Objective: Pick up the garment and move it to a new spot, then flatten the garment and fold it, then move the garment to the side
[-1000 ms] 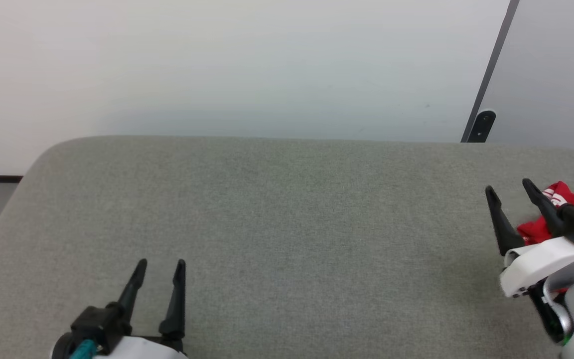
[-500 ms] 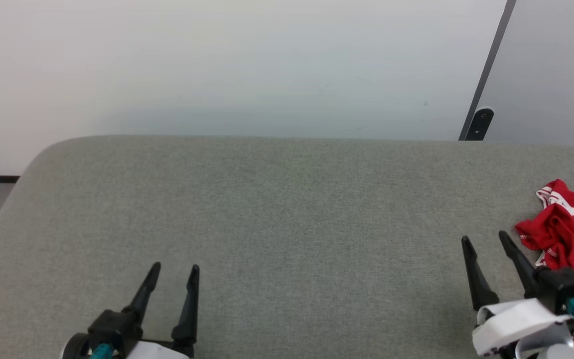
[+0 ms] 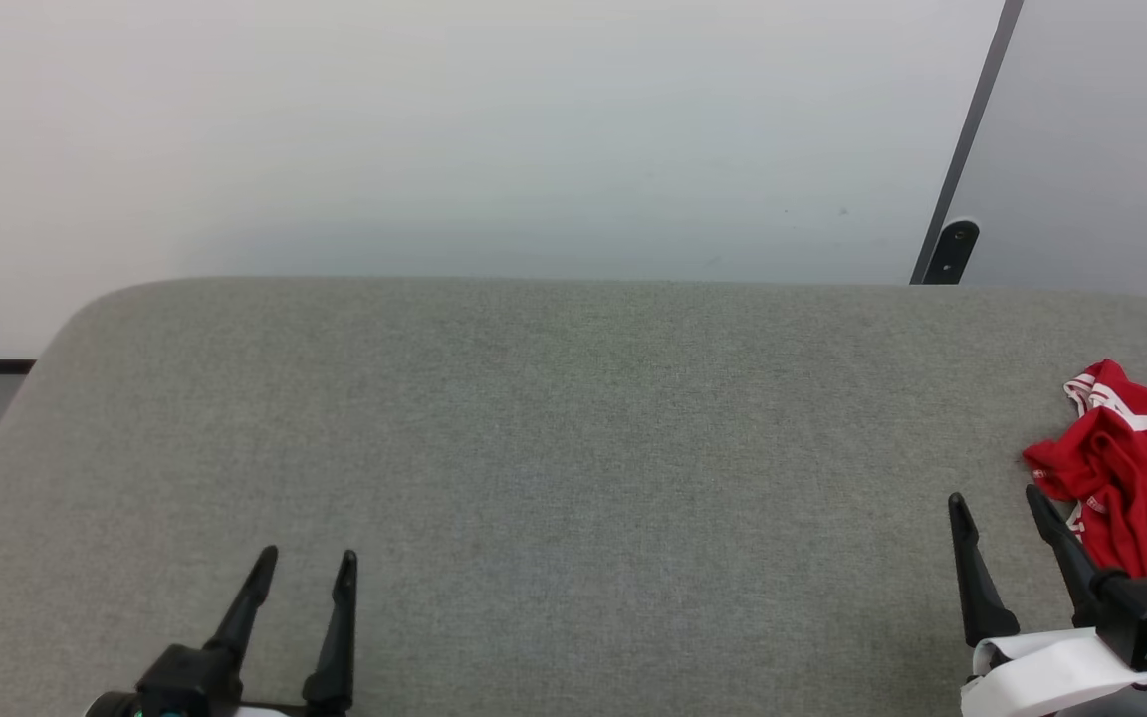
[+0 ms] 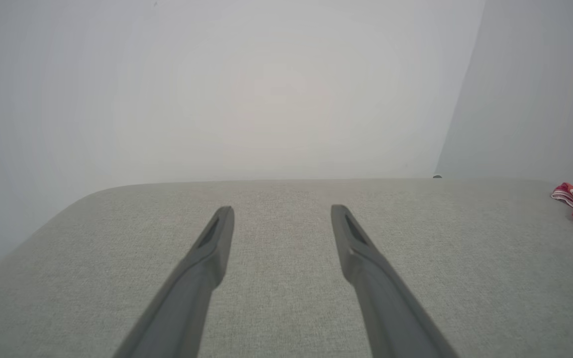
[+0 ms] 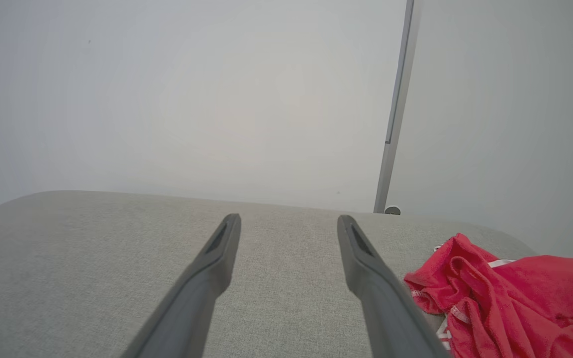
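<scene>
"On the grey fabric counter (image 3: 573,418), where did the garment (image 3: 1131,478) lie?"

"Crumpled at its right edge, just beside the right gripper (image 3: 994,494), jaws apart and empty. The left gripper (image 3: 308,553) sat well apart from it, jaws also spread, empty."

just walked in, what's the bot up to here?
Nothing is in hand right now. The red garment lies crumpled at the right end of the grey padded surface. The right gripper sits open and empty just beside it. The left gripper, also open, is far off over bare padding. The garment is neither flattened nor folded.
</scene>
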Available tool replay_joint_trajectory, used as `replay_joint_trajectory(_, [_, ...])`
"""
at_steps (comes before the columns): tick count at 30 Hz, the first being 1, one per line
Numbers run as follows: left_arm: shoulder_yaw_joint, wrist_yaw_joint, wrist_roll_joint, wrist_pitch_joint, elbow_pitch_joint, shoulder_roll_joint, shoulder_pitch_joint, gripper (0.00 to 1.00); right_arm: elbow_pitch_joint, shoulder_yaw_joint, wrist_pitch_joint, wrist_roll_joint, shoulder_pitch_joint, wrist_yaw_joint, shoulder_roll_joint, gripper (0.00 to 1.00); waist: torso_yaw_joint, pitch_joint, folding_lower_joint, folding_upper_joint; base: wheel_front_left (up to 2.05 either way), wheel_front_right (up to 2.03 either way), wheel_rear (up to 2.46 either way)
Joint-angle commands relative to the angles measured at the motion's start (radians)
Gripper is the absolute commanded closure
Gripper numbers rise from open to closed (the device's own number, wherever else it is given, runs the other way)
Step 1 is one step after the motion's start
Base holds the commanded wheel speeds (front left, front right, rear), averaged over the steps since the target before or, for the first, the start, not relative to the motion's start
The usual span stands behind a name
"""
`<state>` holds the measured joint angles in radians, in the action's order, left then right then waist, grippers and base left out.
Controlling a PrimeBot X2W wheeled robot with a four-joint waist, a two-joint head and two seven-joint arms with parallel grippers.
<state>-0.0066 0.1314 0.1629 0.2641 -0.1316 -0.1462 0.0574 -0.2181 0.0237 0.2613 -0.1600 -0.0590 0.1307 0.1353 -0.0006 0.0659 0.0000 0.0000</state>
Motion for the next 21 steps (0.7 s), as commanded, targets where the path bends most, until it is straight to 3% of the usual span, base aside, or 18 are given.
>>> replay_joint_trajectory(1, [0.006, -0.002, 0.004, 0.000, 0.005, -0.002, 0.007, 0.00, 0.007, -0.008, 0.005, 0.001, 0.008, 0.000, -0.004, 0.00, 0.000, 0.000, 0.0000, 0.0000, 0.00, 0.00, 0.00])
replay_joint_trajectory(17, [0.056, -0.003, 0.034, 0.000, -0.046, 0.013, 0.006, 0.00, 0.000, -0.011, 0.005, 0.013, 0.010, 0.000, -0.003, 0.00, -0.015, 0.003, 0.0000, 0.0000, 0.00, 0.00, 0.00])
replay_joint_trajectory(18, [0.059, -0.003, 0.034, 0.000, -0.045, 0.014, 0.005, 1.00, 0.000, -0.011, 0.005, 0.013, 0.010, 0.000, -0.003, 1.00, -0.016, 0.003, 0.0000, 0.0000, 0.00, 0.00, 0.00])
replay_joint_trajectory(21, [0.052, 0.000, 0.032, -0.001, -0.070, 0.023, 0.015, 1.00, -0.024, -0.010, -0.003, 0.011, 0.017, 0.000, -0.007, 1.00, -0.016, 0.003, 0.0000, 0.0000, 0.00, 0.00, 0.00])
